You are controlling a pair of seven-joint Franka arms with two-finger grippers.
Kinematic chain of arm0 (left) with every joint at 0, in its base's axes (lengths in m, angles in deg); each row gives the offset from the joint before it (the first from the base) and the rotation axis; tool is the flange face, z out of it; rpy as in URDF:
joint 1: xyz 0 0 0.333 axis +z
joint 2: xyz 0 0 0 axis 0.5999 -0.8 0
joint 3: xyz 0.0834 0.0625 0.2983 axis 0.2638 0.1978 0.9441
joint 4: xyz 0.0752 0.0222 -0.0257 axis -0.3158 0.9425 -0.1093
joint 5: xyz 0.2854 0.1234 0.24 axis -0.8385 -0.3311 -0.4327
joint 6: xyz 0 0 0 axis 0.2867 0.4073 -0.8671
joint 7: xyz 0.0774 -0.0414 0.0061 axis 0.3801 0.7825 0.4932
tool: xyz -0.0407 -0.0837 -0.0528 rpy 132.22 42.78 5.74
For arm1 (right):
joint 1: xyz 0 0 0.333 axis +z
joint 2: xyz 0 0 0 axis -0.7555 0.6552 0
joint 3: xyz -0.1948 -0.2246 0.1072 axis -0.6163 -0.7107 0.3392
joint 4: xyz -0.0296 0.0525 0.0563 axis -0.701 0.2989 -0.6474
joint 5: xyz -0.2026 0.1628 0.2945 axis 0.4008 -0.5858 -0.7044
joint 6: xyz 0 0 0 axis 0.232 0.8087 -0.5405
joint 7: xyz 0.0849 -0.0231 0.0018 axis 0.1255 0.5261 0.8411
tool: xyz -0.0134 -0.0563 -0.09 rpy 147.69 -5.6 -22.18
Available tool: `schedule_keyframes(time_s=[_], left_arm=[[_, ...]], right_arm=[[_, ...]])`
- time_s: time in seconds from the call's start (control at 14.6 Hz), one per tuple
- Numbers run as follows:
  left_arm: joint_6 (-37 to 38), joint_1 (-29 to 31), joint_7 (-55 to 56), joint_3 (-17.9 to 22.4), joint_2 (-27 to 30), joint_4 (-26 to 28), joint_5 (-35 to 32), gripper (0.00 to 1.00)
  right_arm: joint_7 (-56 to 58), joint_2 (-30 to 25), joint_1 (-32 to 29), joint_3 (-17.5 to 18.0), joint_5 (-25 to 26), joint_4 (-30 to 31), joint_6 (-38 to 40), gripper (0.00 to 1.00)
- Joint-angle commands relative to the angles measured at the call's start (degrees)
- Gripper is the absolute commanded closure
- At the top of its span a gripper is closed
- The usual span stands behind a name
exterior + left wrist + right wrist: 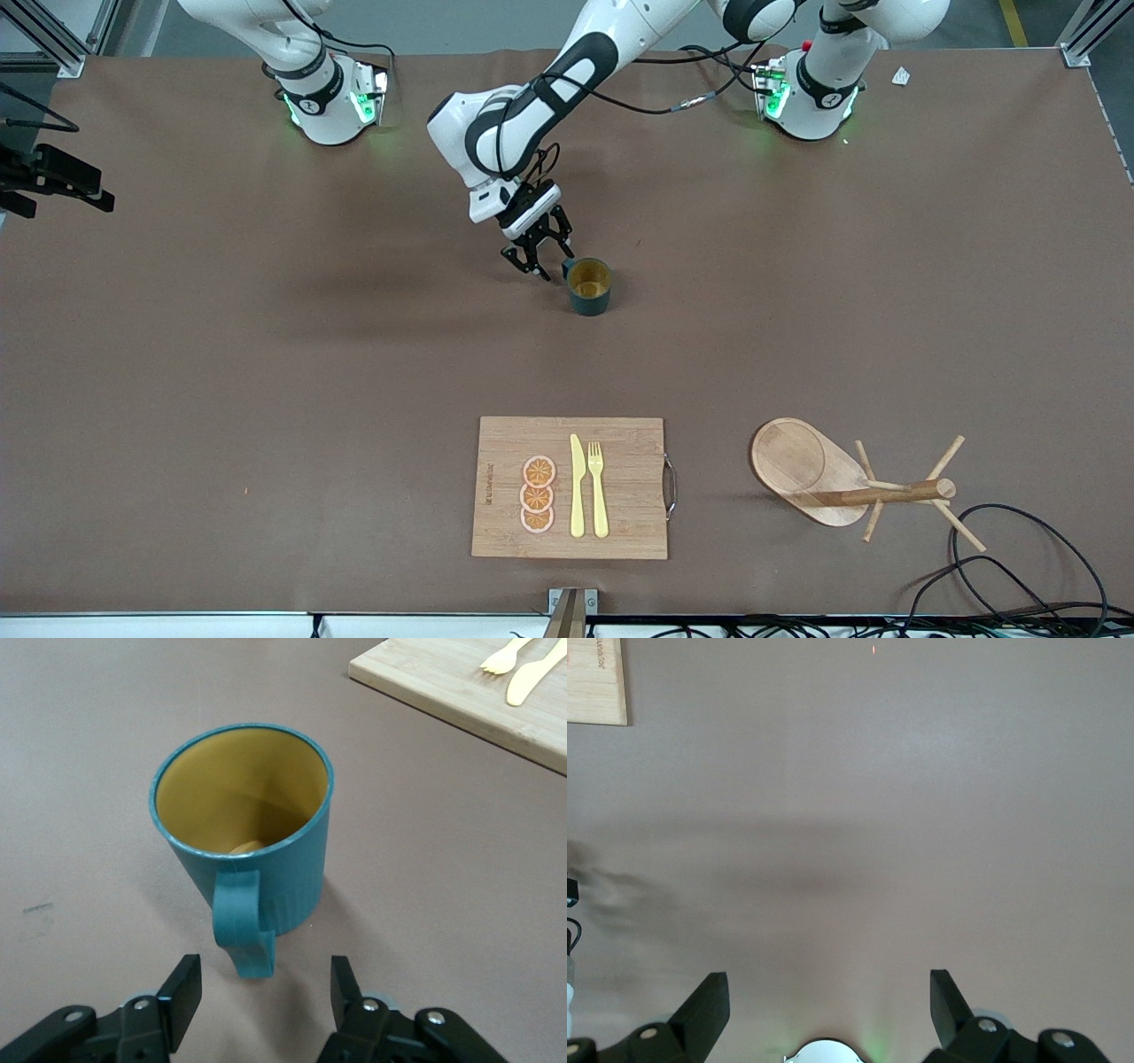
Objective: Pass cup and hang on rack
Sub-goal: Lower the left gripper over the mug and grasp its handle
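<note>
Standing upright on the bare table (266,372) near its middle, the cup (589,285) is being approached by the left gripper (539,252), which is being held low just beside it with the handle (243,926) turned toward the fingers. In the left wrist view the two fingertips (182,988) are being kept apart, one on each side of the handle's line, with nothing yet between them and no contact being made; the jaws are being held partly open, judged wide enough to take the handle or the wall next to it. That grip is probably being chosen so that the loop is being left free for a peg.

The rack (850,483) is being shown lying toward the left arm's end of the table, nearer the front camera than the cup and well apart from it, beside the cutting board (571,487) carrying orange slices (538,494), a knife (577,486) and a fork (599,487).

The right gripper (828,1001) is being kept waiting over bare table, its jaws wide open and empty.
</note>
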Motion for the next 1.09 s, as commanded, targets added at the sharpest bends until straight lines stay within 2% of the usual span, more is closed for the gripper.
schedule_keyframes(time_s=[0.0, 0.82, 1.03], left_arm=[[0.9, -0.8, 0.8, 0.7, -0.7, -1.0, -1.1, 0.35], [1.2, -0.2, 0.6, 0.9, -0.7, -1.0, -0.9, 0.38], [1.6, -0.2, 0.6, 0.9, -0.7, -0.9, -0.6, 0.42]], right_arm=[[0.4, -1.6, 0.0, 0.3, 0.7, 1.6, -0.1, 0.0], [0.3, -1.7, 0.0, 0.3, 0.7, 1.6, -0.2, 0.0], [0.2, -1.7, -0.7, 0.4, 0.7, 1.6, -0.1, 0.0]])
